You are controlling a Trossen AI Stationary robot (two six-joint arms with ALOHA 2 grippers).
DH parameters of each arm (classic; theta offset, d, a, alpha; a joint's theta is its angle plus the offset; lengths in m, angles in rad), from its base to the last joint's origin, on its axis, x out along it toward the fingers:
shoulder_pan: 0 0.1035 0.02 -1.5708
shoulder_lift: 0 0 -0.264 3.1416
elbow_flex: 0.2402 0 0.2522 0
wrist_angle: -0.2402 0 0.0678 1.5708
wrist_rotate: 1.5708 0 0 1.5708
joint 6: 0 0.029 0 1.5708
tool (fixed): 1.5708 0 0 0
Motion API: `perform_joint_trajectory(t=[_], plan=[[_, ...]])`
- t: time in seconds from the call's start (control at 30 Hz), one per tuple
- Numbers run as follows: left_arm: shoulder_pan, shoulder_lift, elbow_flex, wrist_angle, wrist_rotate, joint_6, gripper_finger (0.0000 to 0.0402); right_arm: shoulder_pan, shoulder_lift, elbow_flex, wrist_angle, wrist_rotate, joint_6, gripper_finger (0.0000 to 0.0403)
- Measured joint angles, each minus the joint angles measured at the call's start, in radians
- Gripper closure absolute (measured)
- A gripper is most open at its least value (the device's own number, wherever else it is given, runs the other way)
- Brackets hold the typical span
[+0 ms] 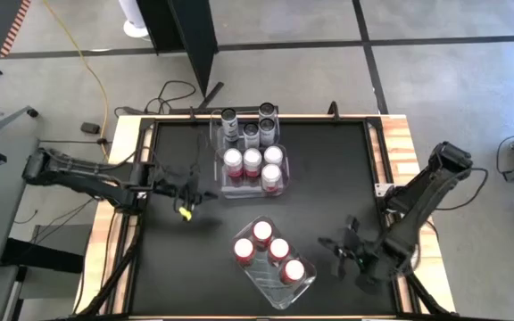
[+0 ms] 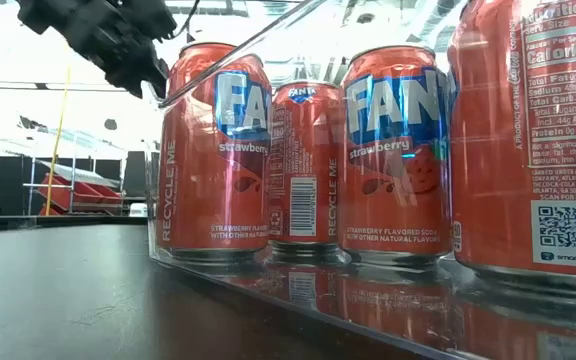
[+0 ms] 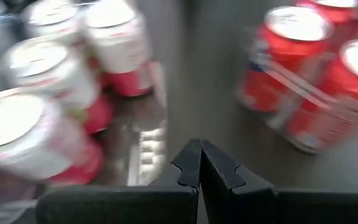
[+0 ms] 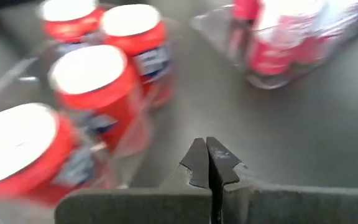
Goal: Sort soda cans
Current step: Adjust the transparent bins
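High view: a black desk (image 1: 328, 178) is carrying three clear bins. The two far bins are holding four dark cans (image 1: 250, 134) at the back and four red-and-white cans (image 1: 252, 161) in front. The near bin (image 1: 306, 283), lying at an angle, is holding four red cans (image 1: 271, 251). The left hand (image 1: 186, 198) is hovering over bare desk just left of the far bins; the right hand (image 1: 340, 250) is hovering just right of the near bin. Cables are trailing over the floor beyond the desk.

Low view: the red cans (image 2: 388, 150) are filling the frame behind the near bin's wall (image 2: 268, 50); the rightmost is being cut off at the edge. One dark arm is hanging at the upper left, its hand hard to make out.

Left wrist view: the left hand's fingers (image 3: 185, 168) are pressing together, gripping nothing; both can groups are showing blurred.

Right wrist view: the right hand's fingers (image 4: 222, 162) are meeting, empty, beside the blurred red cans (image 4: 86, 81).
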Motion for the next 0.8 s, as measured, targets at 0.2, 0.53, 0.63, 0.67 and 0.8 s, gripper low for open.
perform_joint_trajectory(t=[0.2,0.53,0.63,0.67,0.8], plan=[[-0.182,0.009,-0.007,0.006,0.001,-0.036,0.0401,0.155,0.047,-0.001,0.146,0.006,0.032,0.0402],[-0.372,0.079,-0.116,0.078,-0.034,-0.295,0.0396,0.278,0.212,-0.001,0.337,0.035,0.102,0.0297],[-0.405,0.102,-0.162,0.178,-0.077,-0.332,0.0379,0.292,0.276,-0.001,0.394,0.034,0.145,0.0233],[-0.415,0.115,-0.177,0.210,-0.096,-0.334,0.0372,0.297,0.296,0.000,0.420,0.034,0.146,0.0212],[-0.435,0.176,-0.233,0.367,-0.151,-0.347,0.0337,0.290,0.390,0.032,0.443,0.034,0.176,0.0149]])
